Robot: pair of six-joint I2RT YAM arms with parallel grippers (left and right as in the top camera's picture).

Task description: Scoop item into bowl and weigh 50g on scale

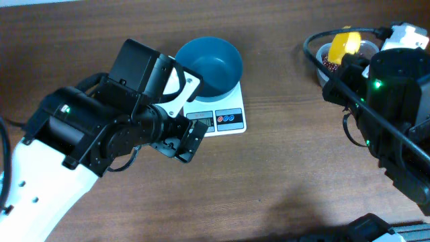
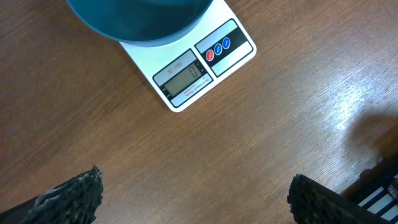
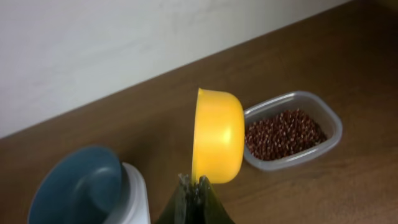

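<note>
While the round, deep teal-blue plastic bowl (image 1: 209, 64) sits on the small white, nearly square digital scale (image 1: 232, 107) at mid-counter, its smooth inside looks bare, so nothing has been weighed yet. The grey display seems to read zero, though the digits are small. All the tiny oval red-brown beans (image 3: 283, 134) lie as a loose, pebbly heap in the clear rounded-rectangular plastic tub (image 3: 333, 121), out at three o'clock from the bowl.

The right tool (image 3: 198, 190) is pinched shut on the rim of a glossy yellow plastic scoop (image 3: 217, 140), a round cup turned on its side close by the tub. Its hollow faces away, so I cannot tell whether it carries anything. The left tool (image 2: 194, 199) hangs spread wide and empty close beside the scale, at about nine o'clock from it. Scooping, pouring and trimming to weight all appear to remain.
</note>
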